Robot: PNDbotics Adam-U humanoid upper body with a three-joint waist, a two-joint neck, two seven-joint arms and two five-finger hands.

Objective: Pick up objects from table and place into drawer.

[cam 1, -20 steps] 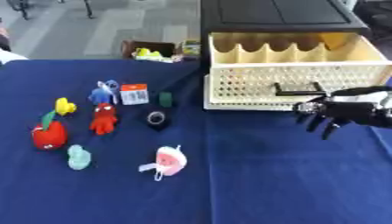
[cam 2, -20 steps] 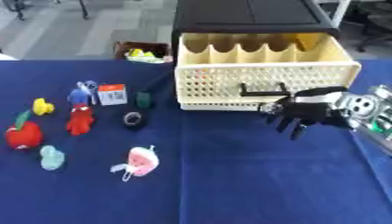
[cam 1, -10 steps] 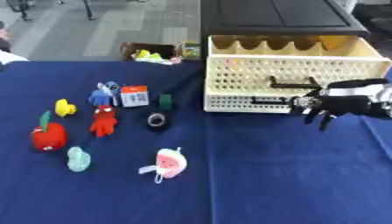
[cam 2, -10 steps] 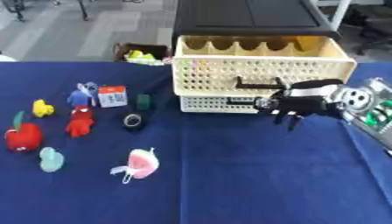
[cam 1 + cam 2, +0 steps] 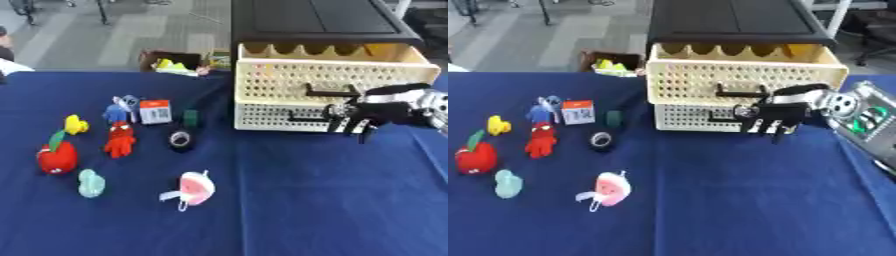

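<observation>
The right hand [image 5: 776, 116] comes in from the right edge and hangs in front of the cream drawer [image 5: 332, 80], close by its dark handle [image 5: 331, 91]. Its fingers [image 5: 350, 124] point down toward the blue table [image 5: 289, 200] and curl slightly; they hold nothing. The drawer stands pulled out from under a black cabinet top [image 5: 315, 20], and below it sits a second, closed drawer front [image 5: 276, 116].

Well apart, on the left half of the table, lie the toys: a pink and white one [image 5: 194, 188] nearest the middle, a dark ring [image 5: 180, 139], a small green piece [image 5: 190, 118], a red and white box [image 5: 155, 110], a blue figure [image 5: 117, 111], a red octopus [image 5: 120, 139], a yellow duck [image 5: 74, 124], a red apple [image 5: 56, 157] and a pale green piece [image 5: 90, 182].
</observation>
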